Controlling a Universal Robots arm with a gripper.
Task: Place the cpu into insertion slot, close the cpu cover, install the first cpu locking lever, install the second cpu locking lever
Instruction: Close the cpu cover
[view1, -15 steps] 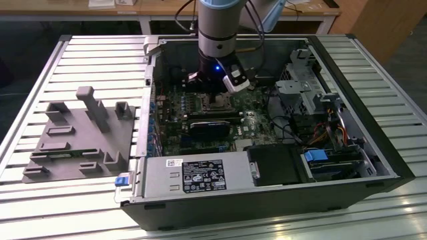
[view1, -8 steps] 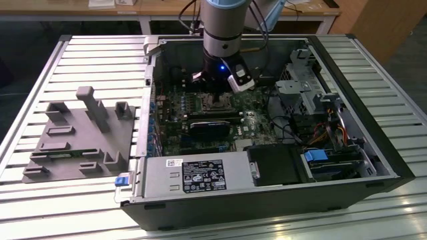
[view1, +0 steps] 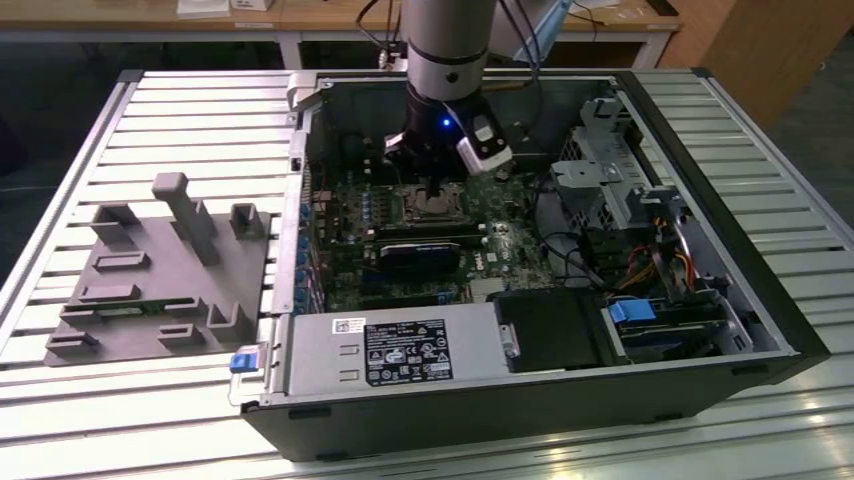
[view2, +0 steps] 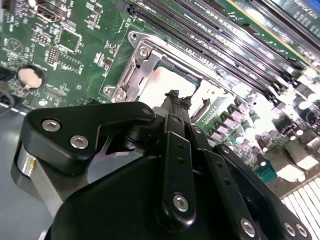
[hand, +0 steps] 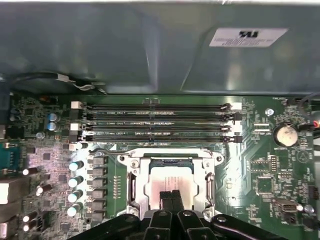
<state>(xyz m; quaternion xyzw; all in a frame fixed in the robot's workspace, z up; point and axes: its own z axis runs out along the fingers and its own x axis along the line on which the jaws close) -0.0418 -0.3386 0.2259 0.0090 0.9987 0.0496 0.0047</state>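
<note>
The black, link-armed end effector (hand: 169, 195) has its two slim fingers pressed together with nothing between them. In both wrist views the tips hang right over the cpu (hand: 170, 179), a small flat square chip with a dull silver-grey metal top; I cannot tell whether they touch it. The chip lies inside the insertion slot (view1: 435, 210), the small square silver-rimmed socket on the green circuit board (hand: 260, 170), so the placing looks done.

Around the chip is the cpu cover (hand: 207, 176), a thin silvery metal frame plate with a cut-out centre. It appears to lie flat, with the chip showing through the opening (that it is fully seated is my judgement, not plain to see). I think that puts the work at the cover-and-lever stage; whether either locking lever is latched is unclear.

From this pose, the next move calls for a small, exact shift and a straight, firm push, since closed tips could slip off thin metal. Just beside the socket run the long narrow black memory slots (hand: 155, 117), near enough to be brushed. Everything sits in an open dark-grey computer case (view1: 747, 300) on a pale slatted metal worktop (view1: 160, 110).
</note>
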